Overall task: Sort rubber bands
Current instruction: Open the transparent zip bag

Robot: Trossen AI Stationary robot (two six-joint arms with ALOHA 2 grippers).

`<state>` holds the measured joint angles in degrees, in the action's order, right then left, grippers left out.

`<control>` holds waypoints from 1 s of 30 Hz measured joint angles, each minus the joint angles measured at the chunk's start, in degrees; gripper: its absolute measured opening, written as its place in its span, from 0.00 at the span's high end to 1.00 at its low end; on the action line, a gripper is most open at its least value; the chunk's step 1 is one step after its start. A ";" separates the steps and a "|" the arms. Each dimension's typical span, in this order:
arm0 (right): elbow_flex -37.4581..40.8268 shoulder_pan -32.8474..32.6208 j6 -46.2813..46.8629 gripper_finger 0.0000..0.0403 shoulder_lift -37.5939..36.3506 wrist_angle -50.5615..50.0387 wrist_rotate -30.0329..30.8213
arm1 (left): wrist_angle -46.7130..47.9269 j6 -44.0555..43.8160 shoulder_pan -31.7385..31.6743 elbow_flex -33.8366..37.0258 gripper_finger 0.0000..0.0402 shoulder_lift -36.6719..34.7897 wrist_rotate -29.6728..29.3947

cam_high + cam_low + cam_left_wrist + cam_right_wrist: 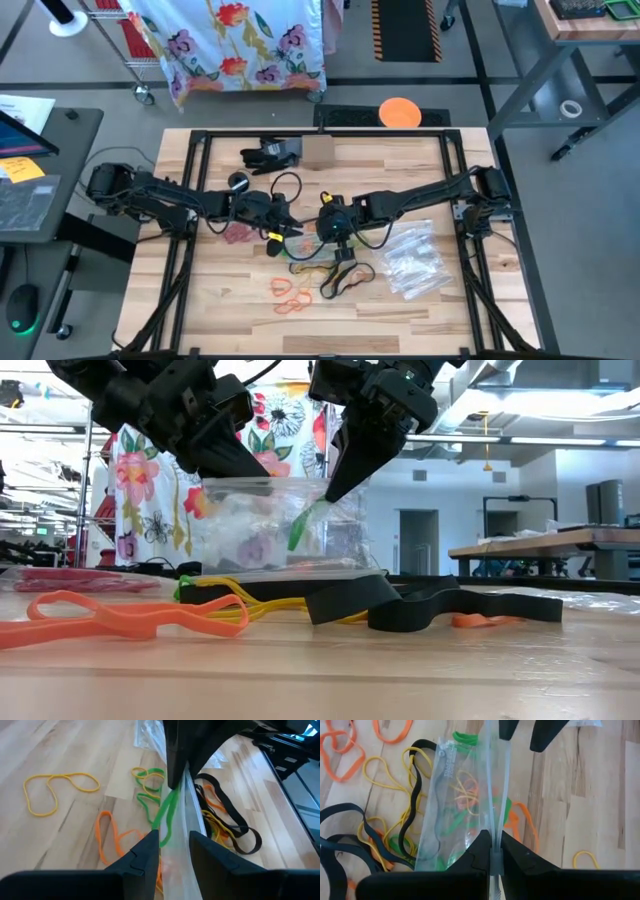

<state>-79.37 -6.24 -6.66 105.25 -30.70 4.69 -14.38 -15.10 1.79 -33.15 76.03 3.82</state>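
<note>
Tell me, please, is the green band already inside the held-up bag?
Partly in. The green band hangs from the right pincer, its lower end behind the clear bag wall; the left pincer is part open at the bag's rim.

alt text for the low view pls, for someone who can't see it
Two dark grippers reach down from above and the right one holds a clear plastic zip bag upright above the wooden table; the right gripper pinches a green rubber band at the bag's mouth, the left gripper is part open at the bag's edge. Orange bands, yellow bands and black bands lie in front.
</note>
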 joint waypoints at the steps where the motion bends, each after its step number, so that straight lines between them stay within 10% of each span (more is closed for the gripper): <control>1: 0.00 0.00 0.00 0.96 0.00 0.00 0.02 | 0.09 -0.23 0.18 0.00 0.74 0.00 0.00; 30: -1.76 1.98 11.96 0.76 0.00 3.13 1.88 | 2.21 -4.25 0.99 0.00 1.00 0.00 -6.04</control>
<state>-81.13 -4.26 5.30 105.25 -27.56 6.57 -12.16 -19.35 2.79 -33.15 76.03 -2.22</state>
